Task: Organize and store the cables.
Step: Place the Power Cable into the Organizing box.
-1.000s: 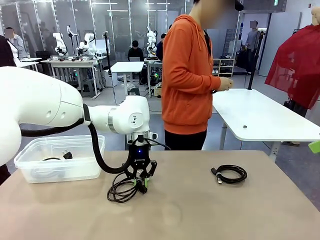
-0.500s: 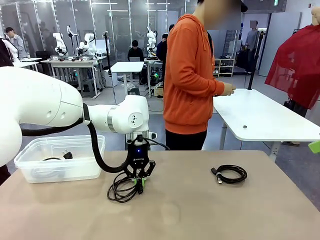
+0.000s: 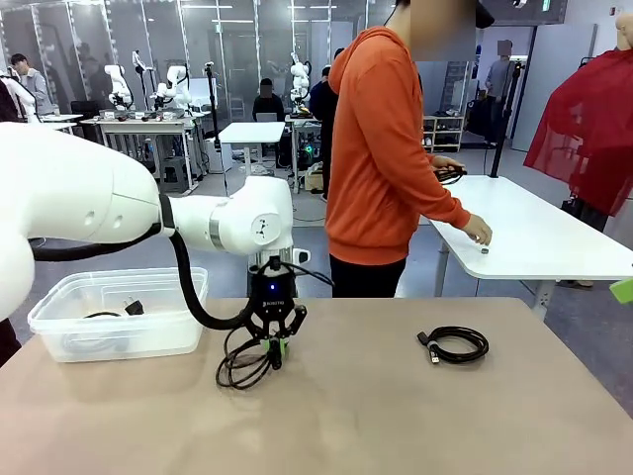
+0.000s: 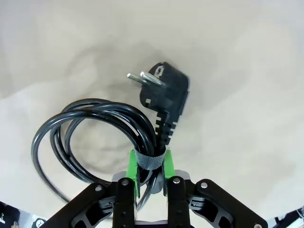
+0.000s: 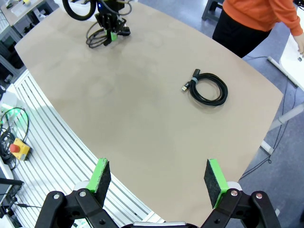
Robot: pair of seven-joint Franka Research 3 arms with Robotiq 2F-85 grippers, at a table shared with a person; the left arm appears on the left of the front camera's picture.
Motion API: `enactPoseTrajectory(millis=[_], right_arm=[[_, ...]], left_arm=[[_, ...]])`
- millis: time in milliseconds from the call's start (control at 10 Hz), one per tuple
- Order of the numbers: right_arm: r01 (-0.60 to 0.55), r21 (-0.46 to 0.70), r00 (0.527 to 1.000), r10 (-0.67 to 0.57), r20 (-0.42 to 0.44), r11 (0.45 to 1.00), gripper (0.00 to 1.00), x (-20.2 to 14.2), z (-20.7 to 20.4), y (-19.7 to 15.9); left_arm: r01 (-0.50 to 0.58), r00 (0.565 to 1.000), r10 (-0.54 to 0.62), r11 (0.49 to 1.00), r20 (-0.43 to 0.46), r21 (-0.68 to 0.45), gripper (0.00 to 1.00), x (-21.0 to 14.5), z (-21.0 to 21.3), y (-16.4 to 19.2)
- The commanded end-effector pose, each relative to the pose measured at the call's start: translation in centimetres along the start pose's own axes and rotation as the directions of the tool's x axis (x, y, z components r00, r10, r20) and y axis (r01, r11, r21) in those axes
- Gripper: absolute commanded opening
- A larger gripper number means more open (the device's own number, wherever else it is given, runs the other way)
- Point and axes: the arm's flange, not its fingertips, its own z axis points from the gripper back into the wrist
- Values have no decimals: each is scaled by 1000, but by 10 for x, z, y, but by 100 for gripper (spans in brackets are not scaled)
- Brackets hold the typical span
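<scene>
In left fingers (image 4: 132,167), black coiled cable (image 4: 102,108), strapped

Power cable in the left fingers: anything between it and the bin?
Nothing on the table. The left gripper is shut on the power cable; bare table runs to the open bin, though the arm's hose hangs by its corner.

I get bright, even light from the ceiling strips (image 3: 229,21) in the front view, with no glare on the table (image 3: 396,416). Left wrist view: a soft, blurry shadow under the plug cable (image 4: 104,110). Right wrist view bows the table's edges; everything is sharp.
</scene>
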Motion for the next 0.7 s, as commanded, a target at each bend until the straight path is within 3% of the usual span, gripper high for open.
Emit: enactPoseTrajectory(millis=[0,600], right_arm=[[4,-10,1000,-4,-6,1000,100,0,0,0],[4,-10,1000,-4,-6,1000,100,0,0,0]], left_arm=[[71,997,-72,997,25,27,0,-25,31,12],[221,958,-233,972,165,85,0,-71,114,33]])
